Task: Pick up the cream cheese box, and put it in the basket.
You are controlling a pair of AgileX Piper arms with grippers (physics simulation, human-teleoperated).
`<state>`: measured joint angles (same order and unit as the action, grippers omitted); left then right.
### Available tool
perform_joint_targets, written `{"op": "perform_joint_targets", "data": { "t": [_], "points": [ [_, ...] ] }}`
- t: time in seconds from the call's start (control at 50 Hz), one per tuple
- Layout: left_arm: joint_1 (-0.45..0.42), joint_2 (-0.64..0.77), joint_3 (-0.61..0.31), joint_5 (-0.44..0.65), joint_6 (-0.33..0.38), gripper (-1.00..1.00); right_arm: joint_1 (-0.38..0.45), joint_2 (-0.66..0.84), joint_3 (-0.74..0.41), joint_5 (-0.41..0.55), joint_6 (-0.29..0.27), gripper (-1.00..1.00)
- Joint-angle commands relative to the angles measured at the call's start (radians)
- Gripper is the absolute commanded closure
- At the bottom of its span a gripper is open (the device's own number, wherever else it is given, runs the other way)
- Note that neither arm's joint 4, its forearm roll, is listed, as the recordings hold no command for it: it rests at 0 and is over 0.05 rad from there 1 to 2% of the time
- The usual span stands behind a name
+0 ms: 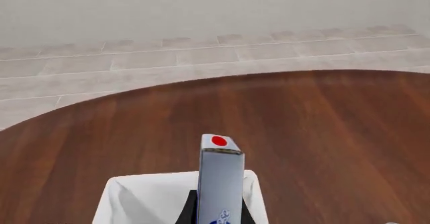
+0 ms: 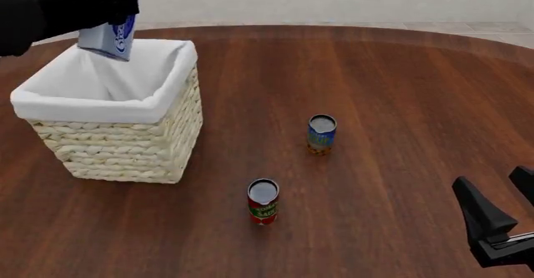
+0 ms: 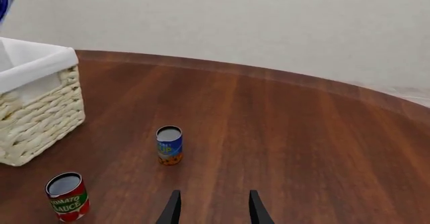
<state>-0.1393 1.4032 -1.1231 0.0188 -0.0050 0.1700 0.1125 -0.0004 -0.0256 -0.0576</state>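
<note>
Overhead now, left gripper (image 2: 107, 6): clenched on the cream cheese box (image 2: 112, 31), holding it in the air above the basket.
Cream cheese box: tilted, its lower end just over the basket's opening near the back rim; not touching the liner as far as the front view shows. The left wrist view shows its narrow edge with a red dot on the end flap.
Basket (image 2: 125, 143): woven, cream, white cloth liner folded over the rim; stands near the left edge of the worktop (image 2: 401, 90), towards the far side.
Blue can (image 2: 321, 134): upright, around the middle of the worktop, well apart from the basket.
Red can (image 2: 262, 202): upright, nearer the front edge than the blue can, between basket and right arm.
Right gripper (image 2: 498, 198): released, fingers apart, holding nothing, low by the front right corner of the worktop.
</note>
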Motion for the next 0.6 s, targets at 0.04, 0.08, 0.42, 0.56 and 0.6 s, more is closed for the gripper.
{"op": "perform_joint_targets", "data": {
  "t": [0.04,0.08,0.42,0.56,0.6],
  "points": [
    [-0.056,0.079,-0.161,0.192,0.093,1.00,-0.003,0.005,0.000,-0.003,0.004,-1.00],
    [-0.064,0.076,-0.175,0.215,0.130,1.00,-0.001,0.007,0.000,-0.005,0.004,-1.00],
    [-0.078,0.070,-0.269,0.389,0.317,1.00,0.005,0.027,0.000,-0.018,0.003,-1.00],
    [-0.093,0.077,-0.285,0.453,0.392,1.00,0.007,0.032,0.000,-0.021,0.004,-1.00],
    [-0.094,0.077,-0.282,0.474,0.437,1.00,0.008,0.035,0.000,-0.022,0.004,-1.00]
  ]
}}
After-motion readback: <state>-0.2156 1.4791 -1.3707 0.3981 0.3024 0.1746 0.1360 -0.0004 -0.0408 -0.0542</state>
